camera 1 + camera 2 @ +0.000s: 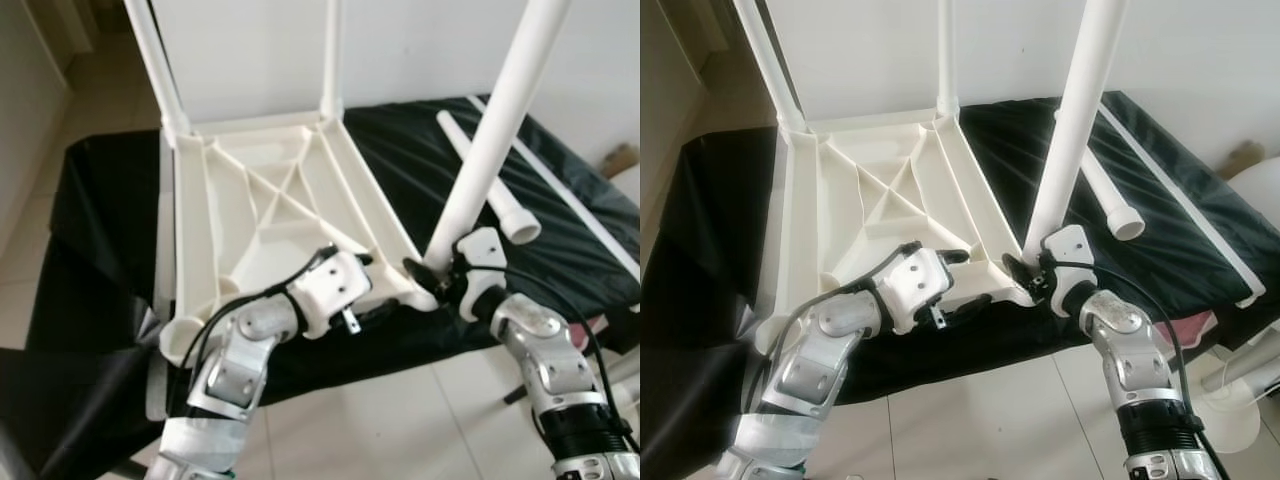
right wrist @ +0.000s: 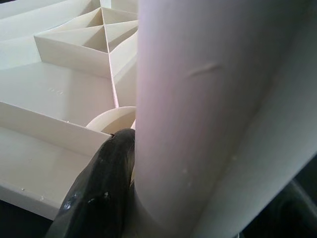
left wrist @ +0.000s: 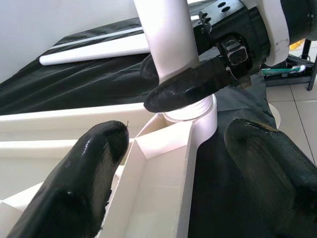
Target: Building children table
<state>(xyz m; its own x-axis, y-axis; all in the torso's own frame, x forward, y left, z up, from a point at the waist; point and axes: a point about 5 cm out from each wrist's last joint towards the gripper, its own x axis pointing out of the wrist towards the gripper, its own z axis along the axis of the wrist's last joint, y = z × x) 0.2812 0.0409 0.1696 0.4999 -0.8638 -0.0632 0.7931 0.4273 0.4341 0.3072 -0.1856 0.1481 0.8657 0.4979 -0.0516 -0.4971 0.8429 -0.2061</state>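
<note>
While the right gripper (image 1: 428,272) is clamped on the base of the white table leg (image 1: 497,130), that leg leans outward from the corner socket (image 1: 420,292) of the upturned tabletop (image 1: 270,215). Risk: pushed at that tilt it jams or pops out instead of seating. Left gripper (image 1: 368,300) sits at the tabletop's front rim just beside the socket, jaws spread and holding nothing, so the tabletop isn't pinned and can slide on the black-covered bench (image 1: 100,200). Two legs already stand at the far corners, tops cut off by the frame. Spare leg (image 1: 488,178) lies on the bench beyond the right jaws.

Right eye view: same layout. Near-left socket (image 1: 768,335) is half hidden behind the left arm; can't tell if it's clear.

Left wrist view: left fingers (image 3: 84,173) straddle the tabletop's corner rib, apart, not touching it as far as I can see. Just ahead of them one right finger (image 3: 190,89) presses the leg above the socket collar (image 3: 198,111). Leg end looks entered, but depth is hidden inside the collar. If the left jaws close now they could foul the right finger.

Right wrist view: leg (image 2: 208,109) sits hard against the jaws, one finger (image 2: 101,188) on it; second finger mostly cut off. Socket rim (image 2: 111,121) barely peeks out behind the leg, so alignment can't be judged.
</note>
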